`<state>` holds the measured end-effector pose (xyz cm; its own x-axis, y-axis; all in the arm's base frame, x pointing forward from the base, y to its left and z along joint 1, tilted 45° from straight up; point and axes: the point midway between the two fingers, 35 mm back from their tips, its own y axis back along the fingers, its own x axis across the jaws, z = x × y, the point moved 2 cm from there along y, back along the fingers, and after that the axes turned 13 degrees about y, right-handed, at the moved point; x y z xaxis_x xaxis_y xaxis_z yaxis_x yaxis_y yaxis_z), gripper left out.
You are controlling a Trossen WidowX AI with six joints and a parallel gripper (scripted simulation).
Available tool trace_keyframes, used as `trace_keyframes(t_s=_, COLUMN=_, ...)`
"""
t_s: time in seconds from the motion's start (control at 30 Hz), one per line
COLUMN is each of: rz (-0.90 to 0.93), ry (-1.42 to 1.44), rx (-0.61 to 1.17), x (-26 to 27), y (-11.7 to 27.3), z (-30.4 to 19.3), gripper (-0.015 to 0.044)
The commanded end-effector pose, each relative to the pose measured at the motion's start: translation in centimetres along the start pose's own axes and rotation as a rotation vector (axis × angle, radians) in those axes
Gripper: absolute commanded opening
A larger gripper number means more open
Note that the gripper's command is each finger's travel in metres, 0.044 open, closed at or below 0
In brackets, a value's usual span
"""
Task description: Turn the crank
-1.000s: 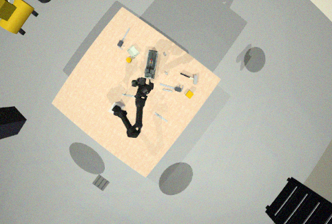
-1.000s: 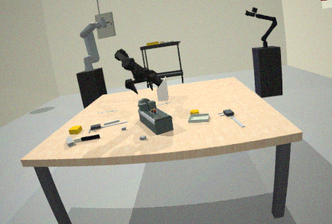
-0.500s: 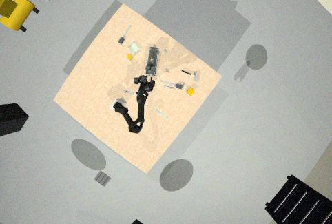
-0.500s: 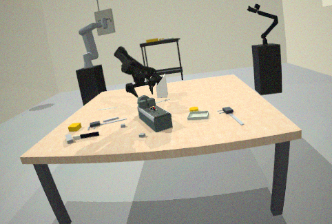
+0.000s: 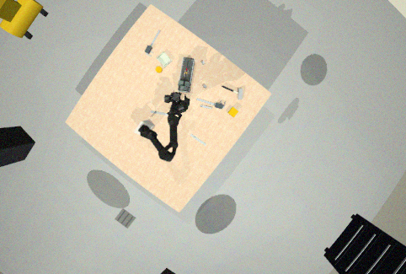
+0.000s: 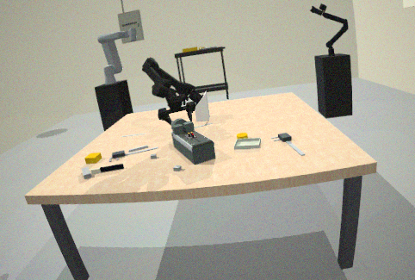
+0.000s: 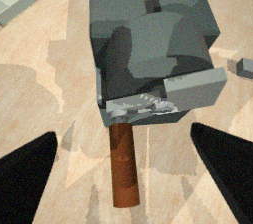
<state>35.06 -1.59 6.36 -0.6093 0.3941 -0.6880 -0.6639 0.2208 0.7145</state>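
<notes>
The dark grey-green machine point(image 5: 188, 64) point(image 6: 199, 152) point(image 7: 152, 47) stands on the table. Its red pointer point(image 6: 192, 134) shows small on top, close to the brass marks; whether they are level cannot be told. The wrist view does not show them. The grey crank arm point(image 7: 197, 90) crosses the machine's near end. From its left end the brown handle point(image 7: 124, 165) points down the wrist view. My gripper point(image 7: 125, 133) point(image 6: 179, 118) is open and empty, at the crank end, with one finger on each side of the handle and a gap to both.
A pale tray point(image 5: 164, 59) point(image 6: 247, 144) and a yellow round piece point(image 5: 158, 69) point(image 6: 242, 135) lie on one side. A hammer point(image 5: 239, 93) point(image 6: 87, 172), a yellow block point(image 5: 232, 111) point(image 6: 93, 158), a caliper point(image 5: 219, 104) point(image 6: 118, 154) and small grey blocks lie on the other. A white panel point(image 6: 202, 108) stands behind.
</notes>
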Motion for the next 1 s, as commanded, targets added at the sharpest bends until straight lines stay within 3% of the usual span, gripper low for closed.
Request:
trace_keyframes(t_s=0.0, rz=0.006, ry=0.008, rx=-0.004, x=0.3, y=-0.6, z=-0.5, gripper=0.0440)
trace_keyframes(t_s=0.5, rz=0.004, ry=0.009, rx=-0.005, x=0.7, y=-2.0, z=-2.1, gripper=0.0440)
trace_keyframes(t_s=0.97, rz=0.004, ry=0.009, rx=-0.005, x=0.7, y=-2.0, z=-2.1, gripper=0.0072)
